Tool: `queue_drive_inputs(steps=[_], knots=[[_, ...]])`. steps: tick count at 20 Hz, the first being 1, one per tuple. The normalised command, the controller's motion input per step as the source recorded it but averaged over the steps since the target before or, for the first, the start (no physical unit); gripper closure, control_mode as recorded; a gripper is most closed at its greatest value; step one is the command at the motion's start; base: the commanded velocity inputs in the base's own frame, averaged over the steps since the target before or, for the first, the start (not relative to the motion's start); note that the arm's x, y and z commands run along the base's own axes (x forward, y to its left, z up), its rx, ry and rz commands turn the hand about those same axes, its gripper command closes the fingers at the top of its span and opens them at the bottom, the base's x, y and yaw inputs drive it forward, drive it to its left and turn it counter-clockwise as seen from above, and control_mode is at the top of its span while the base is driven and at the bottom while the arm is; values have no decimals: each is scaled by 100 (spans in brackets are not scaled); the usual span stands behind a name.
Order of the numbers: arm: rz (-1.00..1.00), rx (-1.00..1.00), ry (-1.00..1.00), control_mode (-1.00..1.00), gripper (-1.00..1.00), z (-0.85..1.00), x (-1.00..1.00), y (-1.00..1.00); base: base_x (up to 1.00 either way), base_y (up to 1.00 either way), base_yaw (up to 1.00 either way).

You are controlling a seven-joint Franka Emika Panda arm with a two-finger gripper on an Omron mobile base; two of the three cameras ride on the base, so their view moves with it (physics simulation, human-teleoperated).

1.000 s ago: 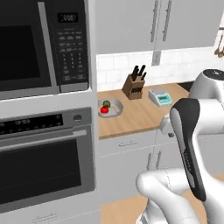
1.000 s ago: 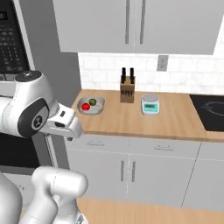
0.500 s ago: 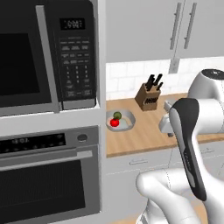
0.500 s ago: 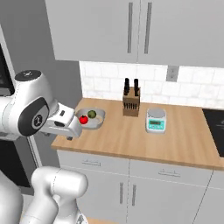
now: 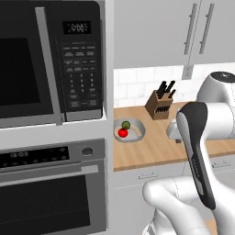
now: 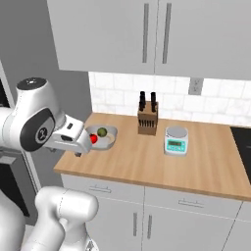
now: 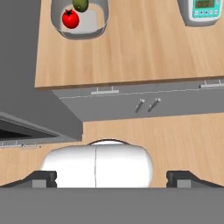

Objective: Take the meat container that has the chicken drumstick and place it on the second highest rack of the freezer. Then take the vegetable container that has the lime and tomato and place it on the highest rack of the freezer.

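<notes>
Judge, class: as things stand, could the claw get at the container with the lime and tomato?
Probably yes. The container sits uncovered near the counter's left end, nothing over it; the open claw holds nothing. The knife block stands apart.

On the counter (image 6: 147, 162), the container (image 6: 103, 136) sits at the left end holding a tomato (image 6: 93, 139) and a lime (image 6: 101, 131). The knife block (image 6: 147, 120) stands behind and to its right; the scale (image 6: 176, 140) lies further right.

Vegetable container (image 7: 97, 27) with tomato (image 7: 70, 19) and, apparently, lime (image 7: 80, 4) sits on counter (image 7: 131, 52).
</notes>
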Motion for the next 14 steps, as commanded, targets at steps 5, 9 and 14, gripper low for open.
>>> queue_drive_inputs(steps=[5,9,14], knots=[[0,1,0,-100,-100,-1,15,-7,48,-23,0],[0,5,0,-100,-100,-7,98,-39,0,0,0],[0,3,0,-100,-100,-16,100,-20,0,0,0]])
